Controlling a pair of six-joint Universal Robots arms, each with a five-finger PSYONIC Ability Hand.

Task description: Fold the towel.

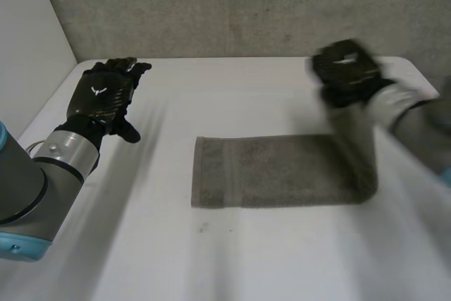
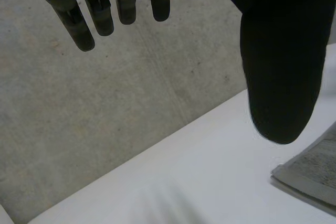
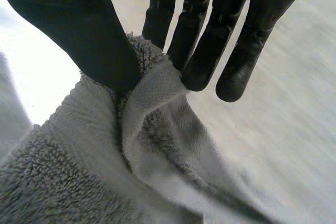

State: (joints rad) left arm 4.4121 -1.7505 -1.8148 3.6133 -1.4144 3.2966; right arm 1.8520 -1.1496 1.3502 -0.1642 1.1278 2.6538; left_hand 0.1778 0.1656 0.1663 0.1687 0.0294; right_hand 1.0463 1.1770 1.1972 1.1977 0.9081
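Note:
A grey towel (image 1: 282,171) lies as a long strip across the middle of the white table (image 1: 232,259). Its right end is lifted off the table. My right hand (image 1: 349,72) holds that end up, above the towel's right part. In the right wrist view the thumb (image 3: 84,35) and fingers (image 3: 197,51) pinch a bunched fold of the towel (image 3: 105,166). My left hand (image 1: 106,93) hovers over the table's far left, well apart from the towel, with straight fingers (image 2: 94,17) and thumb (image 2: 281,66) holding nothing. A towel corner (image 2: 312,171) lies well to the right of that thumb.
A grey wall (image 1: 246,5) runs along the table's far edge, and a white wall (image 1: 28,40) stands at the left. Bare table lies in front of the towel and to its left.

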